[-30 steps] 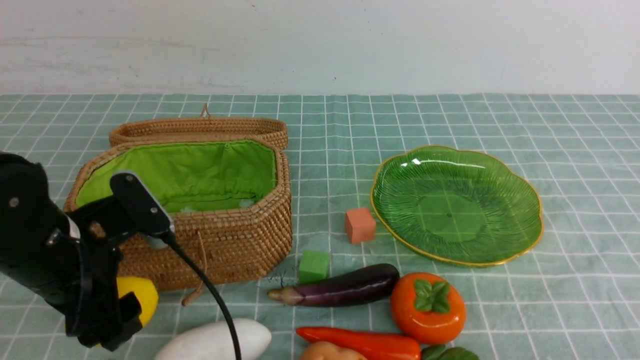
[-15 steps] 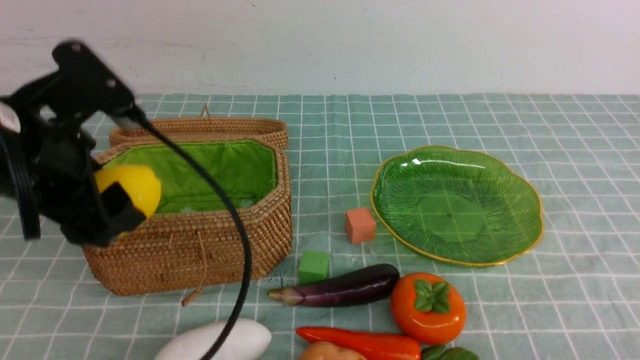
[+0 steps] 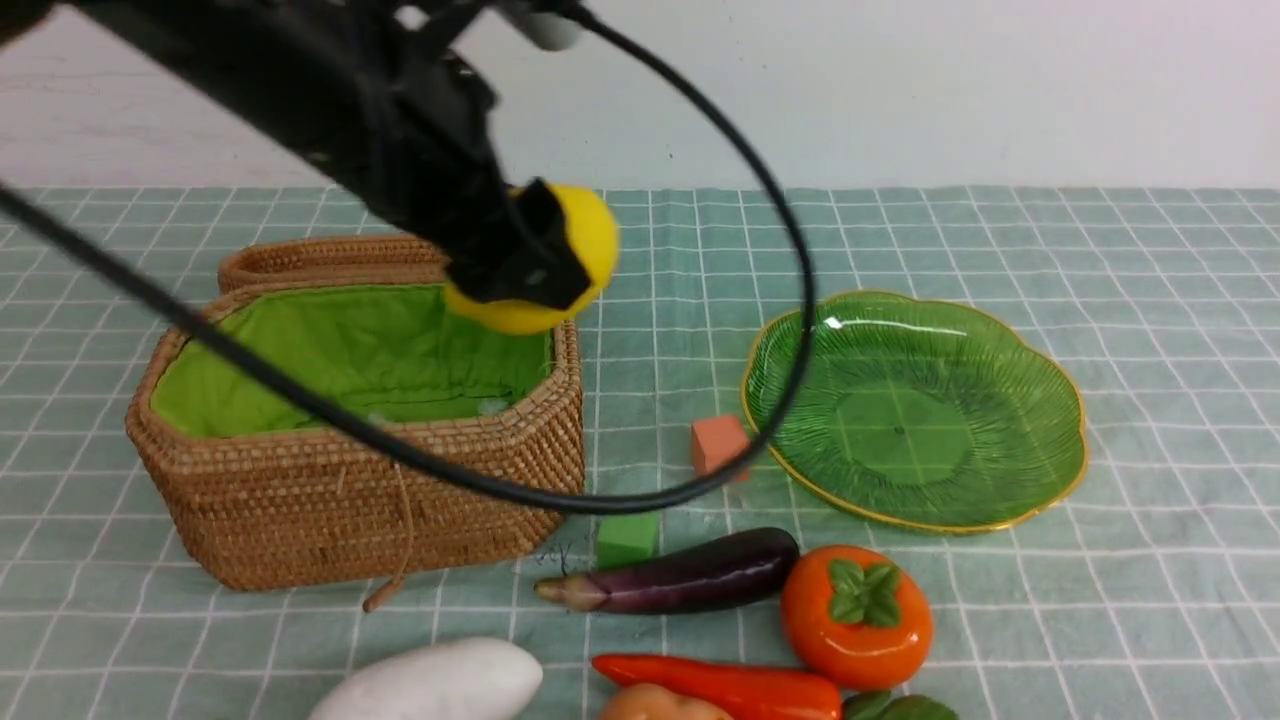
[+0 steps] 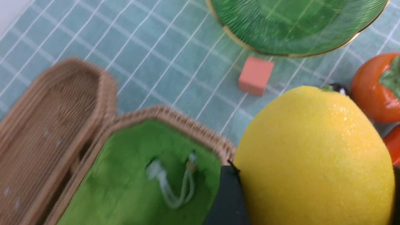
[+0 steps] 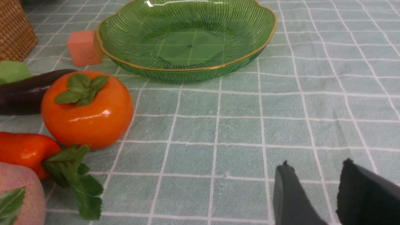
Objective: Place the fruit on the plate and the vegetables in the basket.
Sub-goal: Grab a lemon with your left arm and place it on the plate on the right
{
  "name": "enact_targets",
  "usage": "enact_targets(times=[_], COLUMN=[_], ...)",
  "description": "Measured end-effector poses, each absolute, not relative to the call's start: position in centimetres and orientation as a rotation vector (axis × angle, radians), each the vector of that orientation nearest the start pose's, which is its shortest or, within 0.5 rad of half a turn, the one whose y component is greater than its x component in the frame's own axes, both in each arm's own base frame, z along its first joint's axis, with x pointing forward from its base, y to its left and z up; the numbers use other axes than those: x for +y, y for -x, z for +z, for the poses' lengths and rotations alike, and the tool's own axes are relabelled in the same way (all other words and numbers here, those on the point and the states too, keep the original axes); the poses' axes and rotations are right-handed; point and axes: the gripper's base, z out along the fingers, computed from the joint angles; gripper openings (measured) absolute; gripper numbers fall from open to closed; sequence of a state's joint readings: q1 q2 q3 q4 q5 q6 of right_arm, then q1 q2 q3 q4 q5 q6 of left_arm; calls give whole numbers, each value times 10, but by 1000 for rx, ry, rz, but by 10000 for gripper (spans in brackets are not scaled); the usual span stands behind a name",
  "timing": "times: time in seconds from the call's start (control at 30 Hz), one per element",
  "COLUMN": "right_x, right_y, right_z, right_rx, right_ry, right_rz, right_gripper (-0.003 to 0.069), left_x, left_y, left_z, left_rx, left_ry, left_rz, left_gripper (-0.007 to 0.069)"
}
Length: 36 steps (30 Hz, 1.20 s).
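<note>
High over the right end of the basket [image 3: 360, 500], well short of the plate [image 3: 1075, 470], carrying the lemon [image 3: 592, 235] clamped in the left gripper [image 3: 535, 265]. Next, probably: rightward over the plate, then down low before letting go. Idling with the right gripper [image 5: 315, 168], narrowly parted, gripping nothing.

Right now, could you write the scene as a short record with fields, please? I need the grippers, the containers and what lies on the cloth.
left gripper: closed on the lemon, raised near the basket's right end
right gripper: open, empty, low over the cloth
plate: empty
basket: open, nothing seen inside; lid behind it
on the cloth: eggplant, persimmon, carrot, white vegetable, peach
cubes: pink cube beside the plate; green cube near the eggplant
</note>
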<state>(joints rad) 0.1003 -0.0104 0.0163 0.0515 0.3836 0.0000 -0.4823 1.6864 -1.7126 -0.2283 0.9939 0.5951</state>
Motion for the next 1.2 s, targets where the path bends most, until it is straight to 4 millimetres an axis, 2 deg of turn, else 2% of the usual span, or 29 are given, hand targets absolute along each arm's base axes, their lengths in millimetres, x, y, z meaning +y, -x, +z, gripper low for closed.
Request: enact_targets(times=[0.13,0.2,0.23,0.3,0.33,0.4,0.5,0.57,0.6,0.63,0.67,0.87,1.07,1.2], right_x=[7,7,7,7,7,7,7,7,7,7,7,7,7,7], right_y=[-52,-52,-52,-52,-52,-52,-52,-52,-52,-52,-52,-52,-52,-52], right_z=[174,174,174,174,174,174,174,174,174,174,174,174,174,174], right_rx=[1873,1873,1873,1873,1873,1873,1873,1873,1873,1873,1873,1873,1873,1873], right_ry=[63,63,63,63,63,63,63,63,63,63,63,63,63,63], right_rz=[119,119,119,119,119,119,119,119,119,119,119,119,119,119], right_gripper=[241,241,241,241,241,241,241,241,241,241,241,241,241,241], left_x=[-242,-255,-274,-299,-302,-325,-344,-349,-350,-352,-352,-356,-356,-356], left_y=[-344,-350,-359,-369,-369,-379,-390,-398,-399,-404,-404,-411,-412,-412], left_z=[362,356,344,328,326,300,269,252,252,240,239,202,200,199], left_rx=[2096,2092,2089,2068,2067,2040,2040,2058,2055,2083,2083,2183,2198,2207], left_ry=[-1255,-1252,-1241,-1211,-1205,-1153,-1063,-982,-962,-902,-894,-823,-789,-788], left_rz=[-291,-310,-343,-411,-423,-479,-522,-544,-547,-564,-566,-571,-580,-582], left_gripper=[556,556,556,556,556,556,556,556,556,556,556,556,556,608])
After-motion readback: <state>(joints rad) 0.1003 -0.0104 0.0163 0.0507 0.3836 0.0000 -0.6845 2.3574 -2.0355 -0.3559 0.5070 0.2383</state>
